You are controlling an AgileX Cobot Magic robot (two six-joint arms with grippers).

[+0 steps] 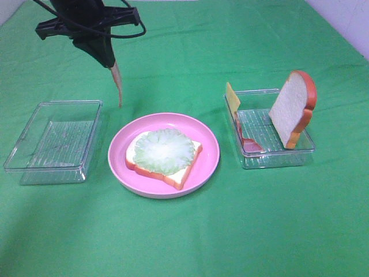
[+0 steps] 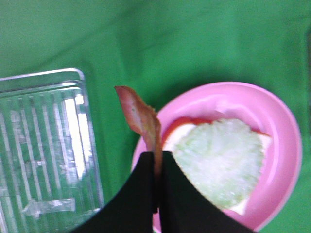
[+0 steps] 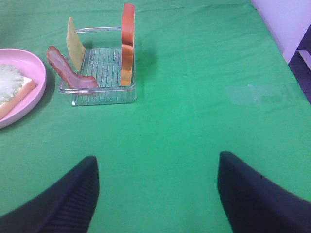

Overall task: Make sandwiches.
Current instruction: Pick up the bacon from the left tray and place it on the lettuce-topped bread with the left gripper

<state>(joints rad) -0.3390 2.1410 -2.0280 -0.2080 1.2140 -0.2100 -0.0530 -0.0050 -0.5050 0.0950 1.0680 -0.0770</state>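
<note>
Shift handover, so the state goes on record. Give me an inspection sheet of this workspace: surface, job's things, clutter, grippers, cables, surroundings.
Surface: green cloth, covers all the table in view.
Job's things: bread slice topped with lettuce on the pink plate; right tray holds an upright bread slice, a cheese slice and a second bacon strip; left tray holds no food.
Clutter: nothing seen.
Grippers: left gripper shut on a bacon strip, raised between left tray and plate; right gripper open, over bare cloth.
Cables: black cable looped by the left arm.
Surroundings: pale surface beyond the cloth's far right corner.
</note>
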